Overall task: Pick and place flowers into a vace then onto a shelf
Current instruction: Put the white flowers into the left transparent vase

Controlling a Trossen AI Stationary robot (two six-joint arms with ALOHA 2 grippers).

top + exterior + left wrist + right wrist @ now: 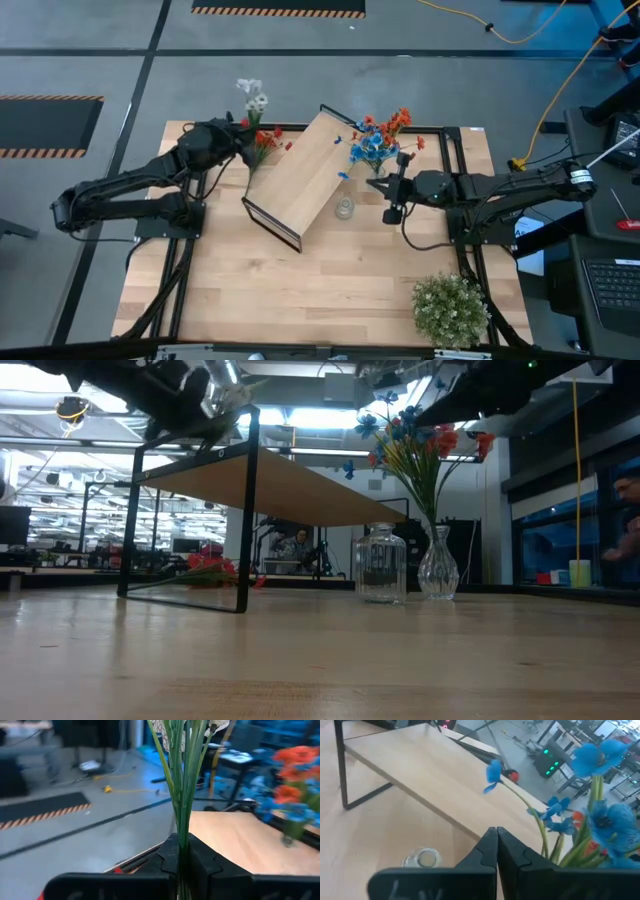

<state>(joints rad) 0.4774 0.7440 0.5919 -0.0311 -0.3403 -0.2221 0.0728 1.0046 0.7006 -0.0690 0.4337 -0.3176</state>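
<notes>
My left gripper (243, 130) (180, 857) is raised over the table's far left, beside the shelf's (300, 180) left end, and is shut on a white sprig (253, 97). Red sprigs (265, 145) (215, 570) lie on the table just under it. The shelf stands on its black wire frame (245, 520). A clear vase (437, 565) right of the shelf holds blue and red-orange flowers (380, 140) upright. My right gripper (392, 200) (496, 847) hovers shut just near of that bouquet, touching nothing. A glass jar (345, 208) (381, 565) stands beside the vase. My left gripper pinches the white sprig's bundled green stems (181, 827) between its two fingers, well below the blossoms (165, 727). The stems run across the fingers' direction. The sprig is lifted clear of the table, with its blossoms toward the far edge.
A bushy round green plant (450, 308) sits at the table's near right corner. The wide near half of the tabletop (300, 290) carries nothing else. The jar (422, 857) is just under and ahead of my right gripper. A person shows at the room's right side (628, 510).
</notes>
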